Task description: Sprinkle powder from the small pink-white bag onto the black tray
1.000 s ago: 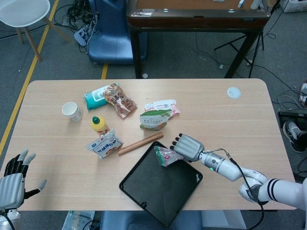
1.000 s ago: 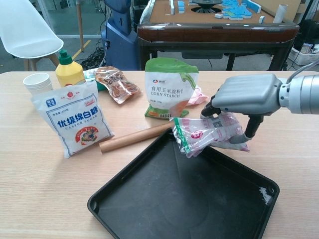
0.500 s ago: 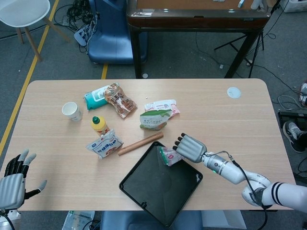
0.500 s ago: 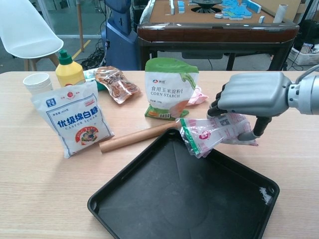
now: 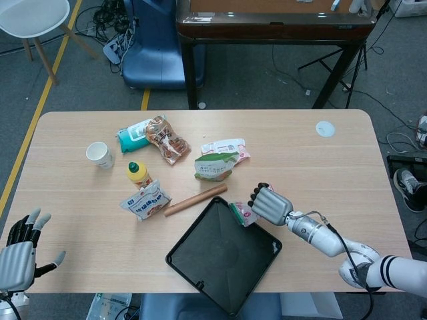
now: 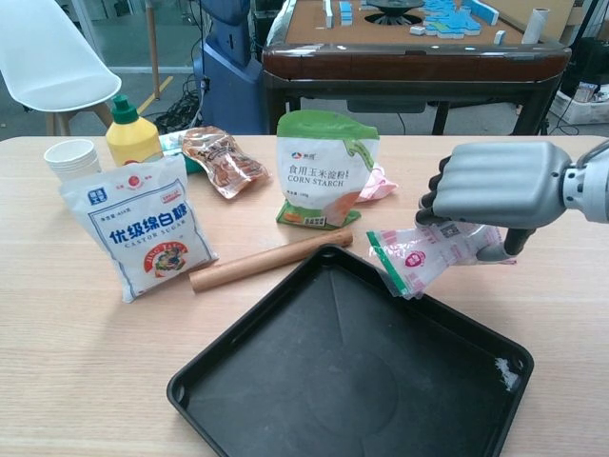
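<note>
Black tray at near centre, set diagonally. Right hand over its far-right edge, fingers curled, gripping small pink-white bag; bag's long axis roughly level, free end pointing left over tray rim. Left hand near-left, fingers spread, holding nothing. Behind: "CORN STARCH" pouch; "CASTOR SUGAR" bag.

Right hand holds small bag (over tray edge).

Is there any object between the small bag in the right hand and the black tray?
Nothing visible. The right hand holds the bag at the tray's far edge, with open air below it.
</note>
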Controlling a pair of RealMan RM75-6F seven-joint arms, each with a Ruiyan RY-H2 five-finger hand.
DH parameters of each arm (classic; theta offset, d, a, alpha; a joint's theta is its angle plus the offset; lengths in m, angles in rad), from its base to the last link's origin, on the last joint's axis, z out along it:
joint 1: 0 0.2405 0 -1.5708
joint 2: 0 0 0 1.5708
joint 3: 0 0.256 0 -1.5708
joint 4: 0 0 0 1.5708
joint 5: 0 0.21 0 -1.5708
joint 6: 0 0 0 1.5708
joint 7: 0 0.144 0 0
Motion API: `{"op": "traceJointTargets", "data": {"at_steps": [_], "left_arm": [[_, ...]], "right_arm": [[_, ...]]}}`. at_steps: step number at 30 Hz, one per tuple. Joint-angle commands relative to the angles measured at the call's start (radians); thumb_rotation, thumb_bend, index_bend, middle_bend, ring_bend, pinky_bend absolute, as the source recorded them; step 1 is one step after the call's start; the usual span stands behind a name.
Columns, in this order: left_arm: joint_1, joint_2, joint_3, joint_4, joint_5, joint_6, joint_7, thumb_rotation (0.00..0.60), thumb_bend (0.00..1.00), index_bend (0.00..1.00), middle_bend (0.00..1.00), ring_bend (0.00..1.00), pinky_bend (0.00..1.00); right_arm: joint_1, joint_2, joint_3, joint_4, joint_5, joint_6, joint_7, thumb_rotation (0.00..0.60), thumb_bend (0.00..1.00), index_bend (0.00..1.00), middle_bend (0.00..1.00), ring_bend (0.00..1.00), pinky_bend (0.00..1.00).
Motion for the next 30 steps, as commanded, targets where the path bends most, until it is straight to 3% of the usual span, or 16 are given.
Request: {"op": "traceJointTargets", "data": {"at_steps": [1,18,26,30], "left_arm": [[0.0,0.0,0.0,0.0,0.0,-0.001,0.0,0.6,0.18,0.14,0.05,0.04,0.03],[0.001,-0.003,-0.003,0.01,-0.009,-0.006,-0.008,0.6,0.18,0.14,0.05,0.04,0.03],[0.001,-0.002,-0.004,0.014,-0.011,-0.006,-0.009,0.6,0.18,0.14,0.05,0.04,0.03],[0.001,-0.001,-0.006,0.011,-0.014,-0.006,-0.004,0.6,0.18,0.14,0.05,0.04,0.03]], "right_arm": [[-0.003,-0.007,-0.001,0.004,0.0,0.006,-0.037,0.6,0.6,0.52,0.49,0.44,0.47],[-0.019,-0.039,-0.002,0.006,0.022,0.024,-0.093,0.6,0.6,0.52,0.49,0.44,0.47],[-0.055,-0.076,0.01,0.037,0.015,0.1,0.113,0.6,0.59,0.52,0.49,0.44,0.47],[-0.091,-0.107,0.002,0.086,-0.006,0.161,0.295,0.6,0.59,0.52,0.49,0.44,0.47]]}}
